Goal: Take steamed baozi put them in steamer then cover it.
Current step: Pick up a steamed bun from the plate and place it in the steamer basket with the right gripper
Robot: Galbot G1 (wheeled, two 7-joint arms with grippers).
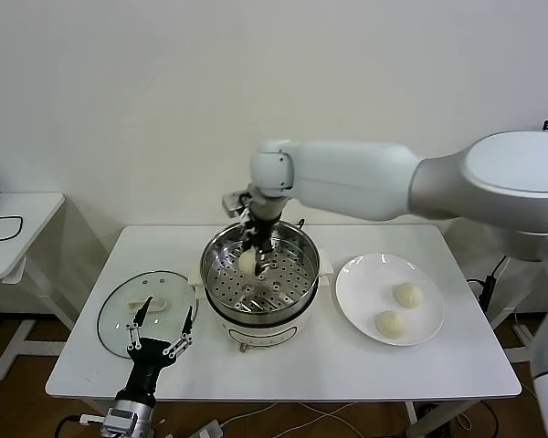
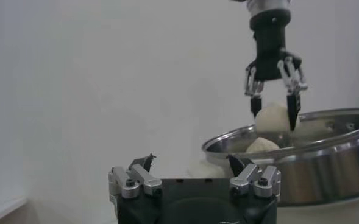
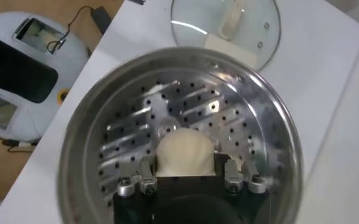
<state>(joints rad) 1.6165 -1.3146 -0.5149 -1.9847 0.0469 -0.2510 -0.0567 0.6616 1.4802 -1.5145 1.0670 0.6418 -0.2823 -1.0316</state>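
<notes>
Right now the right gripper (image 1: pixel 252 258) hangs over the steamer (image 1: pixel 221 274), fingers clamped on one baozi (image 1: pixel 247 262) just above the perforated tray (image 3: pixel 130 131). Key relation: the bun sits straight below the wrist with bare tray directly under it, so the release looks like a short drop down, judging by the right wrist view. Left wrist view seems to show another pale bun already inside the pot, hard to confirm. Two more baozi (image 1: pixel 407 295) wait on the white plate (image 1: pixel 361 278), right arm's side, nearer that arm. Left gripper (image 1: pixel 161 330) idles, fingers spread apart, held level well above the table (image 1: pixel 283 365), left of the steamer.
</notes>
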